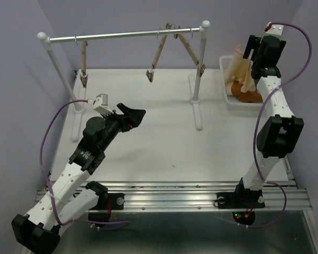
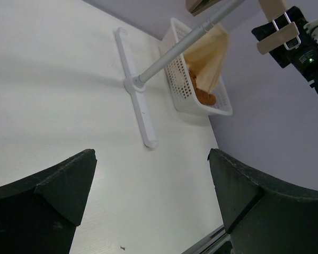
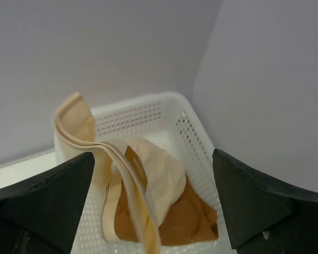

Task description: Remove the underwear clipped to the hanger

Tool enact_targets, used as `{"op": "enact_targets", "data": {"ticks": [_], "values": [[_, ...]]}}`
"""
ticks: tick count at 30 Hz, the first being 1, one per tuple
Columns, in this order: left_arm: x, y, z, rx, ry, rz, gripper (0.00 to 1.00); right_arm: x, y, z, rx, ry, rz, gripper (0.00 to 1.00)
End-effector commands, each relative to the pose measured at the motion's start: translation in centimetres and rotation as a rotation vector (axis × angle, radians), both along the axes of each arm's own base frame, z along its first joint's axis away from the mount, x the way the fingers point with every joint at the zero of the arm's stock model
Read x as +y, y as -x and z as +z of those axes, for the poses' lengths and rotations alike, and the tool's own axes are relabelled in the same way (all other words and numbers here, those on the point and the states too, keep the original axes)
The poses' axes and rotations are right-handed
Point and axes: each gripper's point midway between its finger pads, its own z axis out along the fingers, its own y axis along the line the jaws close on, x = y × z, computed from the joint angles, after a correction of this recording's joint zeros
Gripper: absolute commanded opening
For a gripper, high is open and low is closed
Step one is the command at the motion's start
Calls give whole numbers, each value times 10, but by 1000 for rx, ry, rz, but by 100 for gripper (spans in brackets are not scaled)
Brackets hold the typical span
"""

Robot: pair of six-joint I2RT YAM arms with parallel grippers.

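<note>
Left end effector (image 1: 132,115): fingers spread wide with nothing between them, raised over the left part of the bench (image 1: 148,153). The left wrist view (image 2: 151,159) shows only bare bench surface in the gap.
Right end effector (image 1: 254,55): above the basket (image 1: 224,87) at the far right corner. The right wrist view (image 3: 152,154) shows its fingers set wide apart.
Underwear (image 1: 239,67): pale beige, partly down inside the basket, with its upper part rising above the rim toward the right end effector. In the right wrist view (image 3: 148,164) a banded edge runs down between the 2 fingers (whether it touches either finger cannot be told). It is well apart from all 3 hangers.
Basket contents: an orange-brown garment (image 3: 191,222) lies on the floor of the basket, under the underwear.
Rack: a silver rail (image 1: 127,36) on 2 white posts stands across the far side of the bench.
Left hanger (image 1: 84,63): hooked on the rail near the left post and hanging steeply, clip end down.
Middle hanger (image 1: 158,53): hooked right of centre and slanting down to the left.
Right hanger (image 1: 191,53): hooked beside the middle hanger and slanting down toward the right post.
</note>
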Motion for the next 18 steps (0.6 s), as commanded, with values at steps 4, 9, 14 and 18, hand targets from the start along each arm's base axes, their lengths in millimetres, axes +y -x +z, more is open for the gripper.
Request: {"op": "enact_targets", "data": {"ticks": [4, 9, 14, 18], "values": [[9, -3, 24, -52, 13, 44, 99, 18, 66, 42, -108, -182, 7, 100], [11, -10, 18, -35, 8, 74, 99, 39, 121, -3, -60, -365, 27, 100], [10, -12, 9, -13, 4, 80, 99, 56, 170, -73, 21, -531, 3, 100], [10, -13, 5, -3, -5, 79, 99, 59, 183, -86, 46, -542, 3, 100]]}}
